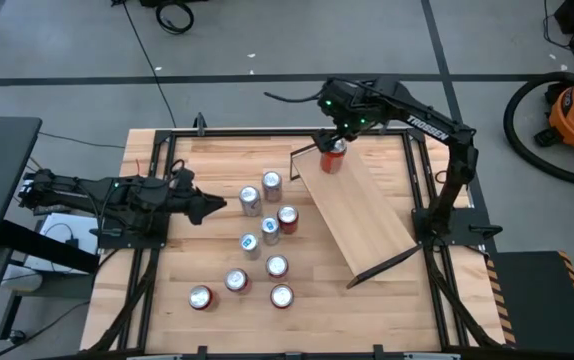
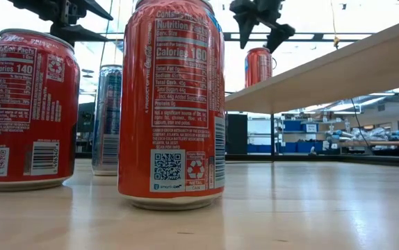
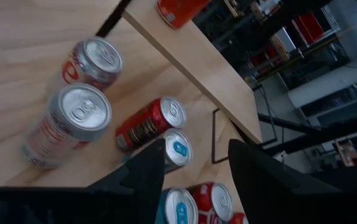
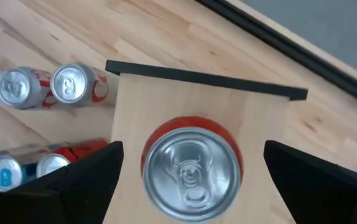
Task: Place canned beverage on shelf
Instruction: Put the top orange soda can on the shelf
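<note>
Can [image 4: 191, 167] upright on shelf [image 1: 357, 212] top end, right gripper [image 4: 191, 171] spread directly above, apparently clear; left gripper [image 3: 197, 163] spread, far.

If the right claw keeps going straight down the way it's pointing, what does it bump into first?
Probably the red drink can with a silver top, standing on the light wood shelf board. The right gripper points down with its open fingers on either side of the can, apart from it, so the shelf may meet the fingertips first.
</note>
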